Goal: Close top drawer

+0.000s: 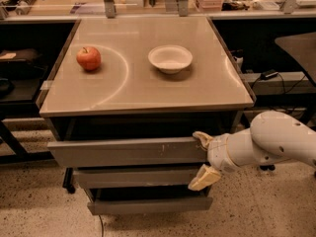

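Observation:
The top drawer [128,152] is a wide grey metal drawer with pale scratches right of centre. It stands pulled out a little from the cabinet under the table top. My gripper [201,158] is at the right end of the drawer front, one fingertip [200,137] at the drawer's top edge and the other [202,177] below it. The fingers are spread apart, with nothing held. The white arm [266,142] comes in from the right.
A red apple [88,58] and a white bowl [170,59] sit on the beige table top [148,90]. Two more grey drawer fronts [143,177] lie below the top one. Dark shelving stands at left, cables and a table at right.

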Tool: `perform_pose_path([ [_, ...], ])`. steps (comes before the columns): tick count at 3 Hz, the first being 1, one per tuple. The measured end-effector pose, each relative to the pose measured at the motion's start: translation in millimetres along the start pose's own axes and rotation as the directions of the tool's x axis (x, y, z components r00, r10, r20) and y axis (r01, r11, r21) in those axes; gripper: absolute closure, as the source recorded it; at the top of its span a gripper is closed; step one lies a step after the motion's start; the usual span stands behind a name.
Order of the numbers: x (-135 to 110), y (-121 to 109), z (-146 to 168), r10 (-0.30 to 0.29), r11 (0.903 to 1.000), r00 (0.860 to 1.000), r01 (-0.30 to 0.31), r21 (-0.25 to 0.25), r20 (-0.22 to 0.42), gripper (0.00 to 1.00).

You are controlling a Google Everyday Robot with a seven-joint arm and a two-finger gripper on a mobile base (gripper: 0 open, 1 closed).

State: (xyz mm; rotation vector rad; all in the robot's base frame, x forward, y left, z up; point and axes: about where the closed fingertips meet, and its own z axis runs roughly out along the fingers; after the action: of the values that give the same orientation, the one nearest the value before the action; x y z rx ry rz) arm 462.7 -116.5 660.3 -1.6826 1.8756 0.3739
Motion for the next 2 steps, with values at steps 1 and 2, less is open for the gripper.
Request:
perform_pose_path([
  [1,0.0,0.0,0.0,0.000,1.0000,1.000,0.000,0.000,0.000,0.01],
  [2,-2.1,-0.5,-1.8,0.000,1.0000,1.000,0.000,0.000,0.000,0.00],
])
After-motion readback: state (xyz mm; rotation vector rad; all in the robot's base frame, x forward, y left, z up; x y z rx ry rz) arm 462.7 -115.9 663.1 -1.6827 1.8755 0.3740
